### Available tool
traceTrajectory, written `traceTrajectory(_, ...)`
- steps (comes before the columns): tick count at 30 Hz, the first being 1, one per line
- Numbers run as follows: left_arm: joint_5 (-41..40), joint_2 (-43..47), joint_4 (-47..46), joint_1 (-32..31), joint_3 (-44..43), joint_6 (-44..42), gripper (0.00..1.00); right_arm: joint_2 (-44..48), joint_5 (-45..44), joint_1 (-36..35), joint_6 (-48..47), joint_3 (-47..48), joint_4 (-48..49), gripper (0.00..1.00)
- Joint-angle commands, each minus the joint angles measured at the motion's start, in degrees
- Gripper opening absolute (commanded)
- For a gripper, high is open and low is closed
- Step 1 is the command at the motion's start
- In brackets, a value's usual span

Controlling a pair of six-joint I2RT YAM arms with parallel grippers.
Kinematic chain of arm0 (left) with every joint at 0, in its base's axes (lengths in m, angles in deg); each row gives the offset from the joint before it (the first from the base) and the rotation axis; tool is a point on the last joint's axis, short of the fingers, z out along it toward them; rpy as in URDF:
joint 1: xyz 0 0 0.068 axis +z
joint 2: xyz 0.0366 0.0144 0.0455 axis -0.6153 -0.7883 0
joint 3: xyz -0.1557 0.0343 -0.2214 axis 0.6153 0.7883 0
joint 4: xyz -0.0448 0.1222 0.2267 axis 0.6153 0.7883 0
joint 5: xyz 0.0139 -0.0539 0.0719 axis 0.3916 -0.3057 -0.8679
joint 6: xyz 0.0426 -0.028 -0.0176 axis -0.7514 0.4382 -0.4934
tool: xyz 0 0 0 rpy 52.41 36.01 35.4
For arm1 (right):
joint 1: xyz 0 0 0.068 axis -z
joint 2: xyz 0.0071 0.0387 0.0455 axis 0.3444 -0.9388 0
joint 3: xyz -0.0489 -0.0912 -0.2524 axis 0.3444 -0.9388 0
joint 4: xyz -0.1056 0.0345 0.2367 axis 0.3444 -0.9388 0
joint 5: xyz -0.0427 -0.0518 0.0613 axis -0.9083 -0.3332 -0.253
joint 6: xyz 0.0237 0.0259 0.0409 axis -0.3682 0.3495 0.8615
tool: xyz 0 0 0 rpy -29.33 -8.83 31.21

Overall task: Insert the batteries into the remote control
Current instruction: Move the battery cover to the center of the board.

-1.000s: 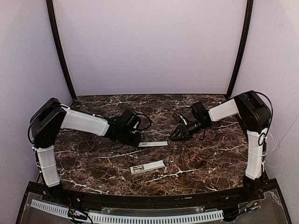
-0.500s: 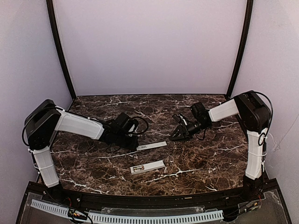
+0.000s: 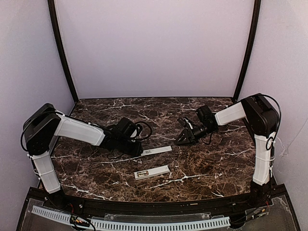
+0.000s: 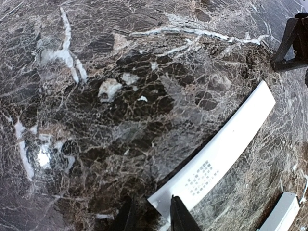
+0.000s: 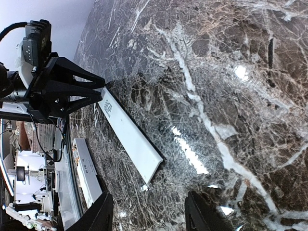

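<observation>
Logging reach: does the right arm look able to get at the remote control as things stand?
Probably yes. The remote control lies uncovered on the marble table toward the bases; the right end effector stands open beyond it. Only the flat cover strip lies partly between, low enough to pass over.

The remote control (image 3: 153, 172) is a slim white bar lying flat on the dark marbled counter (image 3: 211, 163), near the front edge and about midway across. Its long axis runs roughly left to right, with the right end turned slightly towards the back. Nothing rests on it or touches it. The left end has a short dark section, and a dark, gold-tinged shape there looks like the batteries (image 3: 141, 173), though it is too small to count them or tell how they sit. The right wrist view shows the remote control (image 5: 87, 167) as a white bar, and the left wrist view shows only one white end.
</observation>
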Motion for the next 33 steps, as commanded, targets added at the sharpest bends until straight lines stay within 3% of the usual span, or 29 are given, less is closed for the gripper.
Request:
traceTrajectory(1, 2.44, -0.51, 6.49, -0.15, 2.83, 0.77, 0.23, -0.84, -1.14, -0.22, 0.13, -0.73, -1.15, 0.50)
traceTrajectory(33, -2.69, -2.04, 12.74, 1.70, 2.49, 2.72, 0.10, -1.05, -0.61, -0.78, -0.20, -0.46, -1.46, 0.50)
